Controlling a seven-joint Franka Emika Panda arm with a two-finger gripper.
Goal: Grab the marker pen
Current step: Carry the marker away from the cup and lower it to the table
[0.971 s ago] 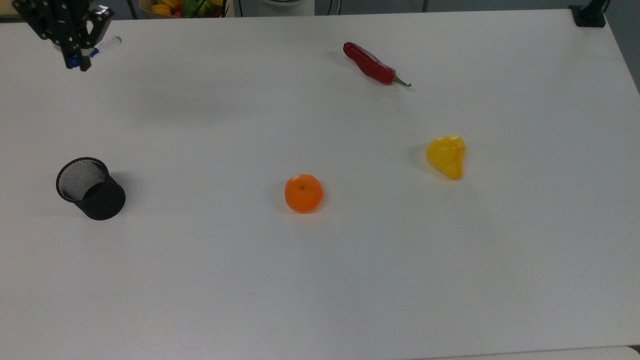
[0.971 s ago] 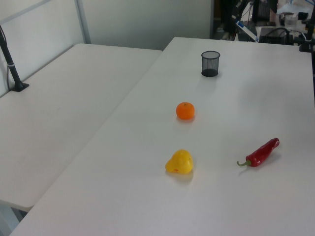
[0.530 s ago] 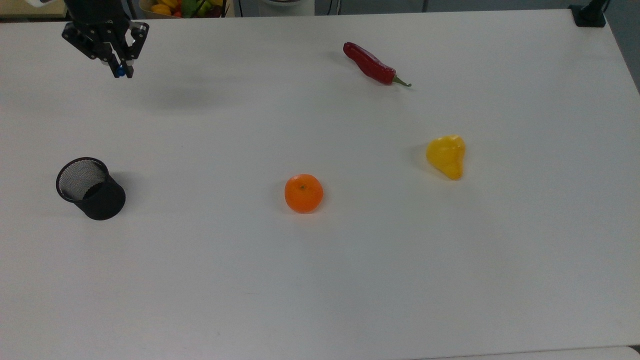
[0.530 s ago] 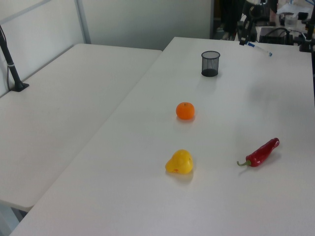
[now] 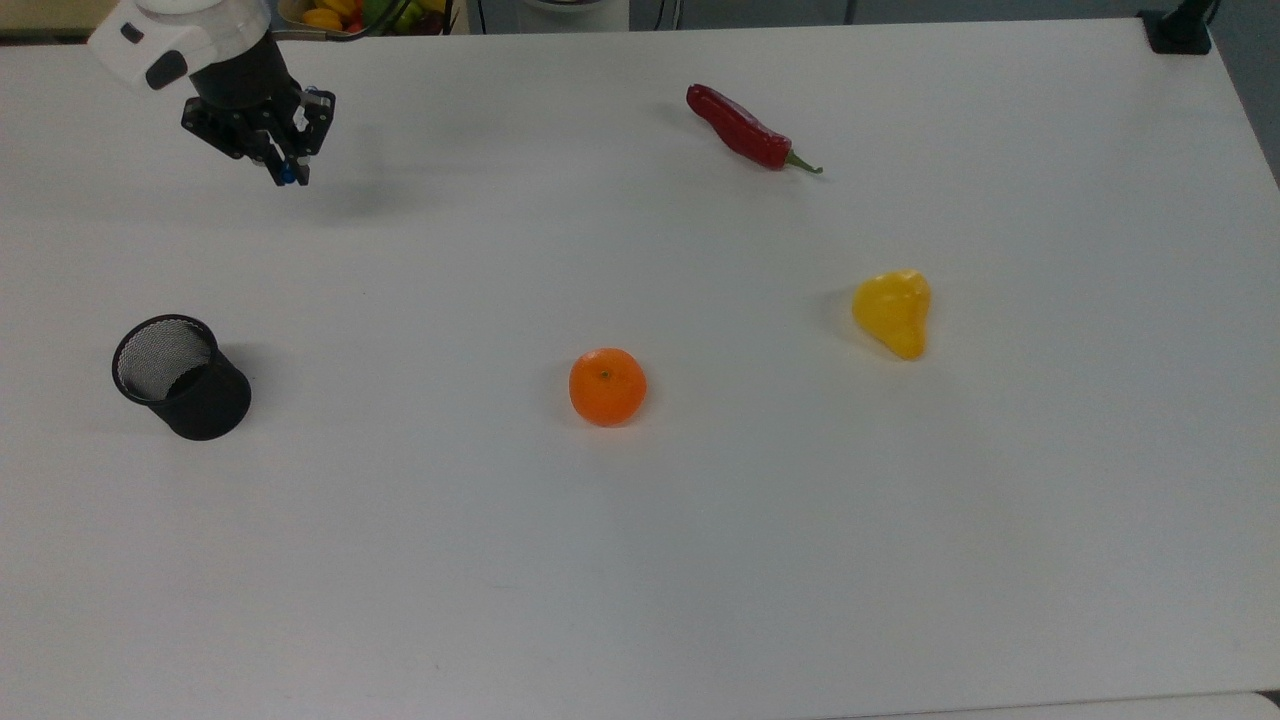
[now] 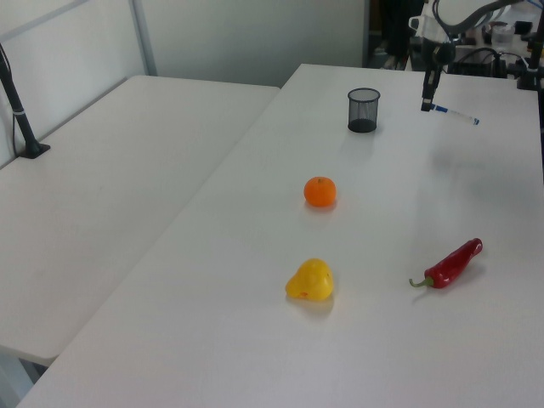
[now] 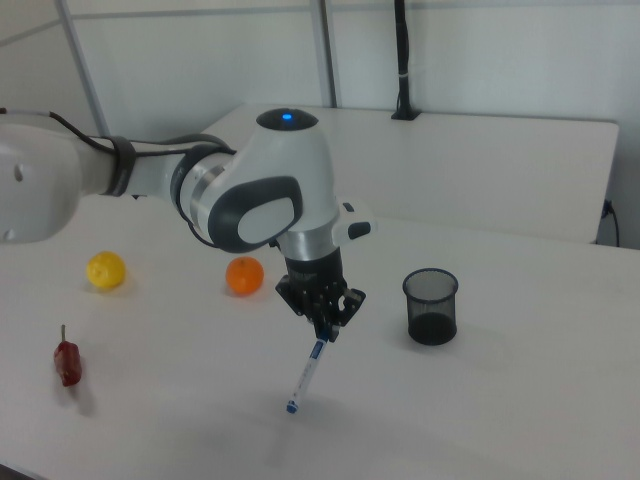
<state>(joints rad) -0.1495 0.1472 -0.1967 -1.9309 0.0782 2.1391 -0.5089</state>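
The white Franka arm with black two-finger gripper [image 5: 288, 170] sits in the top view's upper left, wrist pointing down. In the right view's centre the gripper [image 7: 327, 330] has its fingers clamped on something slim.

In top view I see just a blue tip of the marker pen [image 5: 290, 178] under the gripper [image 5: 286, 172], rest hidden by it; fruit bowl [image 5: 362, 14] cut off by top edge; arm [image 7: 60, 185] cut off at right view's left.

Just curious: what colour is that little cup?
Black mesh cup, clearest in the right view.
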